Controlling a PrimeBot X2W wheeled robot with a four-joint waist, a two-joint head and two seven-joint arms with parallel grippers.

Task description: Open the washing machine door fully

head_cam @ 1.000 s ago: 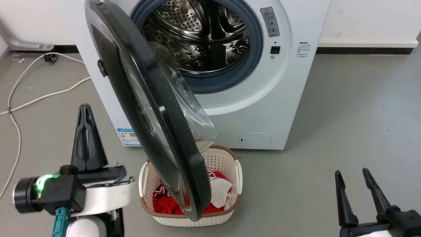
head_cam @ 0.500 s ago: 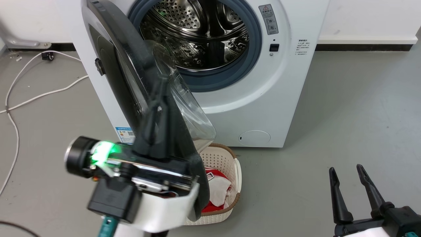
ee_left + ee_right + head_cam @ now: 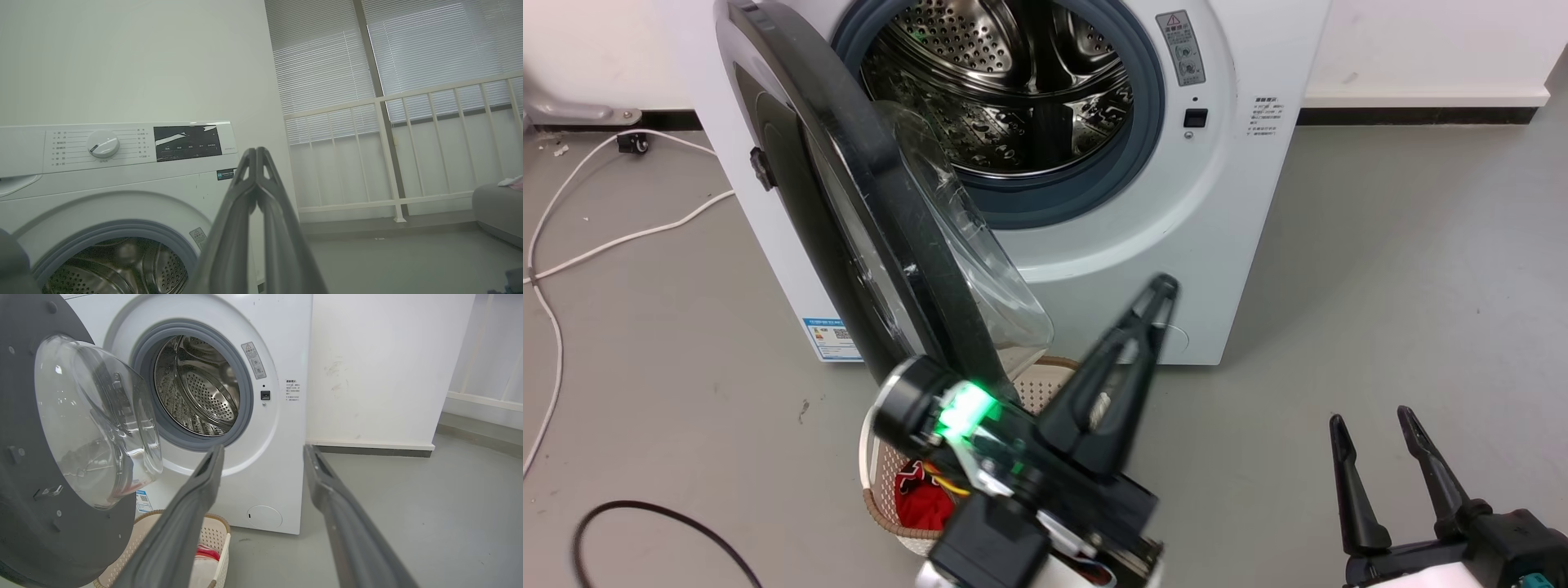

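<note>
The door (image 3: 882,245) stands swung out from the washer (image 3: 1233,204), edge-on to the robot, with its glass bowl facing the drum (image 3: 1013,90) and its lower rim over the basket (image 3: 876,490). The left gripper (image 3: 1162,287) hangs just right of that rim, fingers pressed together on nothing, pointing steeply up past the washer's right edge. The right gripper (image 3: 1372,418) sits low and well apart, fingers spread.

- Head view looks steeply down on the washing machine (image 3: 1225,229), the left claw (image 3: 1162,287) close under the lens.
- Left wrist view sits low, tilting up beyond the left claw to the control panel (image 3: 135,143).
- Right wrist view faces level past the right claw (image 3: 263,448), sharing the drum (image 3: 196,388) and washing machine door (image 3: 24,465) with the head view.
</note>
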